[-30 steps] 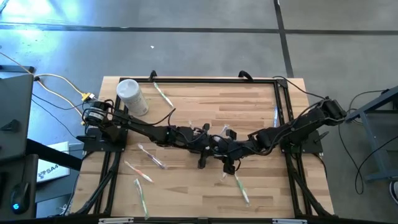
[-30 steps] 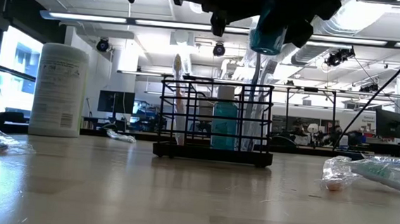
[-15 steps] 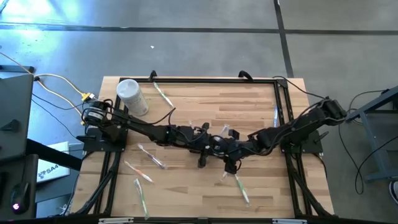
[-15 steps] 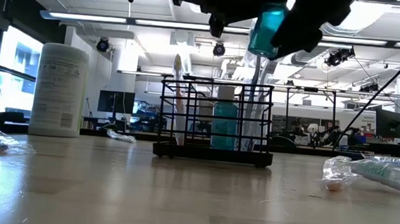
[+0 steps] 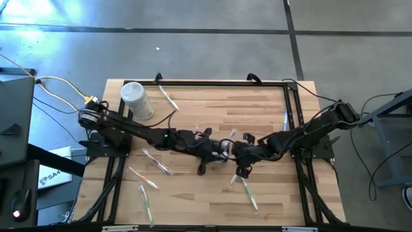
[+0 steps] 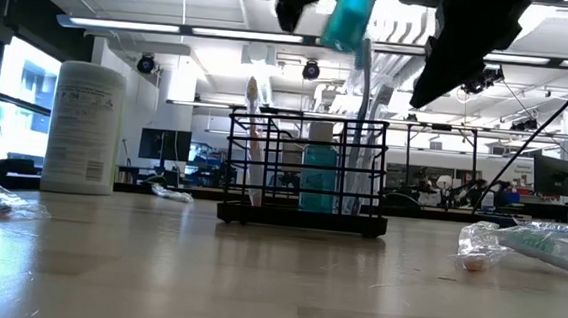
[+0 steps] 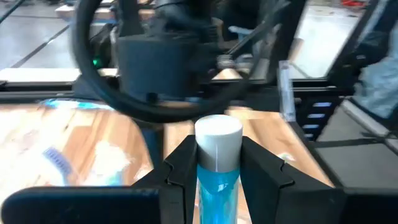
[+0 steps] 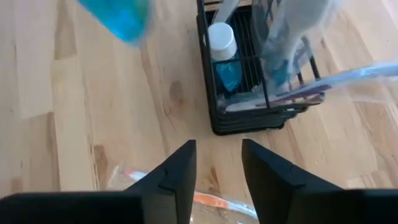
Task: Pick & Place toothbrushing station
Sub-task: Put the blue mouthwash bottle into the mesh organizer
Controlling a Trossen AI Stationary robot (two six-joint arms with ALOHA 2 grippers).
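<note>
Position of the toothbrushing station (image 6: 304,170): it stands upright near the middle of the wooden table (image 5: 257,103), a black wire rack with open slots at the top. Inside it sit a blue bottle with a white cap (image 8: 225,59), a white toothbrush (image 6: 251,137) standing on end, and some clear-wrapped items (image 8: 292,37) leaning out of one side.

The left gripper (image 7: 213,180) hangs above the rack. Its two dark fingers are closed against the sides of a second blue bottle (image 7: 217,158) (white cap toward the wrist camera), which is clear of the rack and tilted in the low view (image 6: 349,11).

The right gripper (image 8: 216,174) hovers over the table just beside the station, looking down on it. Its fingers stand apart with a plain gap between them and hold nothing. A wrapped item with an orange part (image 8: 214,202) lies on the wood near its fingertips.

A white cylindrical container (image 5: 136,100) stands near the table's far left corner, well apart from the rack. Several wrapped toothbrushes lie loose on the table top: some on the near left (image 5: 143,180), one at the far edge (image 5: 168,98) and one on the near right (image 5: 250,195).
</note>
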